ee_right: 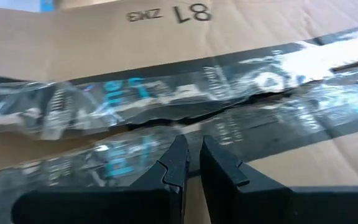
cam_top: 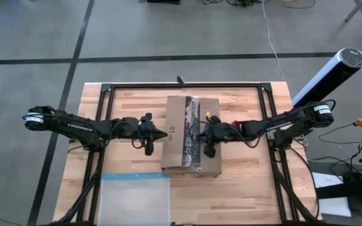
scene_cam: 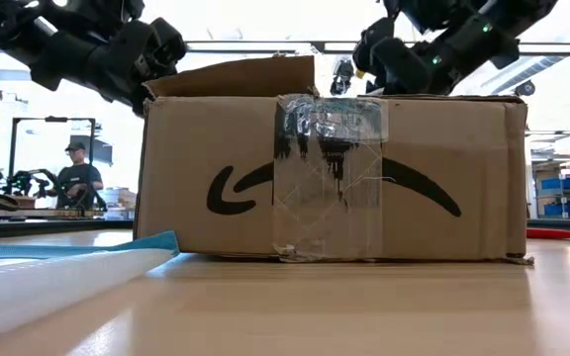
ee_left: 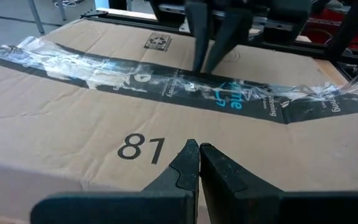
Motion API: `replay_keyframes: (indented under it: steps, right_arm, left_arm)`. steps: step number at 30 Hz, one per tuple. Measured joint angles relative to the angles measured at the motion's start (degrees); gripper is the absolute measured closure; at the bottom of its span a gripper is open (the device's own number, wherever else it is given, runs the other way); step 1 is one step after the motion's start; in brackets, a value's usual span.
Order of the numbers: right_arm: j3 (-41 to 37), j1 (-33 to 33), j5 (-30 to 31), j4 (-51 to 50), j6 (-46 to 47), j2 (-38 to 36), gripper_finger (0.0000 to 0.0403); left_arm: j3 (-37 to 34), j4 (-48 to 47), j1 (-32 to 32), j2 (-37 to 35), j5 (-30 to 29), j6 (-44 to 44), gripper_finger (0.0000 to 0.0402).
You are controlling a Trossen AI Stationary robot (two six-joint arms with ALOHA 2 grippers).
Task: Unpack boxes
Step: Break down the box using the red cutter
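A brown cardboard box (cam_top: pixel 182 129) stands on its bottom at the middle of the table (cam_top: pixel 244 188). Black printed tape under crumpled clear tape (ee_left: pixel 166 81) runs along its top seam, and a torn slit (ee_right: pixel 229 109) shows in the tape. The box's left top flap (scene_cam: pixel 236 74) stands slightly raised. My right gripper (ee_right: pixel 191 146) is shut, its tips down at the tape seam. My left gripper (ee_left: pixel 197 147) is shut at the left flap's outer edge, by the printed "81" (ee_left: pixel 142 147). My right gripper sets its shut fingertips (ee_left: pixel 202 62) on the taped seam (ee_right: pixel 185 127) near the middle of the box's top. It slants down from the table's right side, beside the slit in the tape. My left gripper's tips lie close over the left flap; whether they touch it I cannot tell.
A clear plastic pouch with a blue edge (cam_top: pixel 135 198) lies at the near left of the table. A small red thing (scene_cam: pixel 552 233) lies to the right of the box. A black metal frame (cam_top: pixel 187 86) borders the work area. A person (scene_cam: pixel 75 178) stands far behind the table.
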Motion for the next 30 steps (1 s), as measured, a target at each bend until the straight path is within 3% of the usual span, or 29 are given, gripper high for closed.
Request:
replay_keyframes:
  steps: [8,13,30]
  right_arm:
    - [0.07,-3.65,-0.77,0.44,-0.83,2.17,0.0380]
    - [0.12,-5.23,-4.29,3.26,-1.44,4.48,0.0380]
    - [2.77,-5.61,-5.37,5.69,-3.85,6.79,0.0380]
  left_arm:
    - [-0.04,-4.50,0.00,0.00,-1.15,-1.48,0.0402]
    - [-0.04,-6.42,0.00,0.01,-1.55,-2.31,0.0402]
    - [0.00,-9.25,0.00,-0.41,-1.66,-3.24,0.0402]
